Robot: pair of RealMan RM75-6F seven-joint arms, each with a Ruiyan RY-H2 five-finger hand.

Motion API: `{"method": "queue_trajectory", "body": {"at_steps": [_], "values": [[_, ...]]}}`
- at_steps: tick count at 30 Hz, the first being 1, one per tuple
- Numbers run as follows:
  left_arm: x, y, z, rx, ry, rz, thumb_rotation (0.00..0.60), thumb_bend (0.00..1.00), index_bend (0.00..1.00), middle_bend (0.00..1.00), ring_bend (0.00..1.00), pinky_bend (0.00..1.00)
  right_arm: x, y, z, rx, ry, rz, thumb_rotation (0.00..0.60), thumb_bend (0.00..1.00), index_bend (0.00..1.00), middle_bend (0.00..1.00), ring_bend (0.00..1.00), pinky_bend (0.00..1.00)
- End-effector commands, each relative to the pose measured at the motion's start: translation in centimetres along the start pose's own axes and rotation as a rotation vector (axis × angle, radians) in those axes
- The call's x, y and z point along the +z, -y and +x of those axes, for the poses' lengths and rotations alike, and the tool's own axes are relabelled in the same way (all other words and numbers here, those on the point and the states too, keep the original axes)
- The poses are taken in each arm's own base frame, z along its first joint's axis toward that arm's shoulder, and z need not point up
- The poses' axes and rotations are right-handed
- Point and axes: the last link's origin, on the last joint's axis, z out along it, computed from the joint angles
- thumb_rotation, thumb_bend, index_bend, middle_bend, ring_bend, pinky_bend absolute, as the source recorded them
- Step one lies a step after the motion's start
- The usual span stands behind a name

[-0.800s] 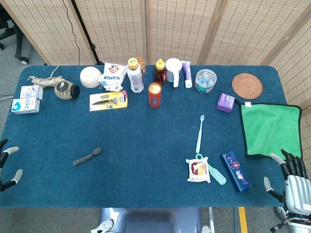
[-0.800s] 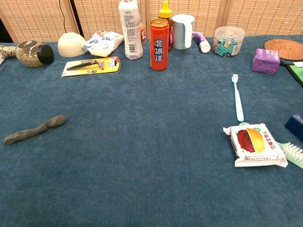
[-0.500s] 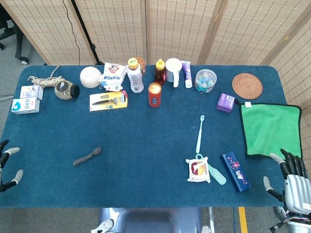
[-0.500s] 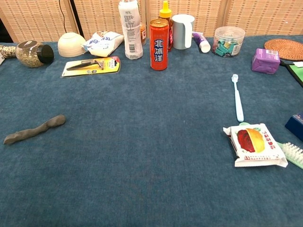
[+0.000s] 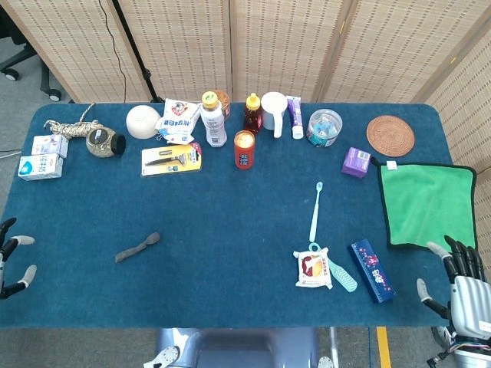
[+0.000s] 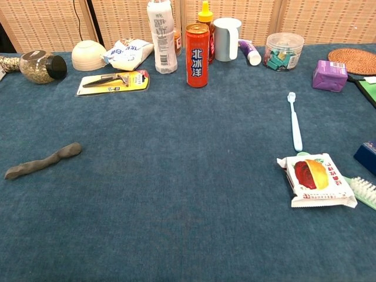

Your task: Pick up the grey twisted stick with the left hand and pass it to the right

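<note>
Left hand (image 5: 11, 259) drifted slightly inward, fingers spread, empty.

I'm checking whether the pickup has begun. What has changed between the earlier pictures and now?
Almost nothing. The left hand, open at the table's left edge, has slipped slightly further into the head view; it has taken hold of nothing. The grey twisted stick lies untouched in the same spot, the right hand rests open beyond the table's right corner as before, and the other items have not moved.
</note>
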Motion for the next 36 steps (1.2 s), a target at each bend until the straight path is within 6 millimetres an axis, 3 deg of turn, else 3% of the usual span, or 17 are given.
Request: {"method": "queue_trajectory", "body": {"at_steps": [1, 10, 23, 36], "values": [[0.3, -0.2, -0.1, 0.009, 0.013, -0.011, 0.600, 0.36, 0.41, 0.13, 0.14, 0.00, 0.0, 0.0, 0.0, -0.001, 0.001, -0.002, 0.600, 0.39, 0.21, 0.09, 0.00, 0.00], [2.4, -1.7, -0.9, 0.034, 0.065, -0.093, 0.600, 0.37, 0.47, 0.15, 0.15, 0.00, 0.0, -0.1, -0.1, -0.003, 0.003, -0.009, 0.600, 0.39, 0.21, 0.09, 0.00, 0.00], [4.5, -3.6, -3.0, 0.014, 0.143, -0.161, 0.600, 0.37, 0.47, 0.15, 0.15, 0.00, -0.1, -0.2, 0.1, -0.011, 0.003, -0.020, 0.600, 0.39, 0.21, 0.09, 0.00, 0.00], [6.4, -5.3, -7.2, 0.029, 0.238, -0.183, 0.600, 0.36, 0.47, 0.15, 0.14, 0.00, 0.1, -0.3, -0.2, -0.011, 0.017, -0.024, 0.600, 0.40, 0.21, 0.09, 0.00, 0.00]]}}
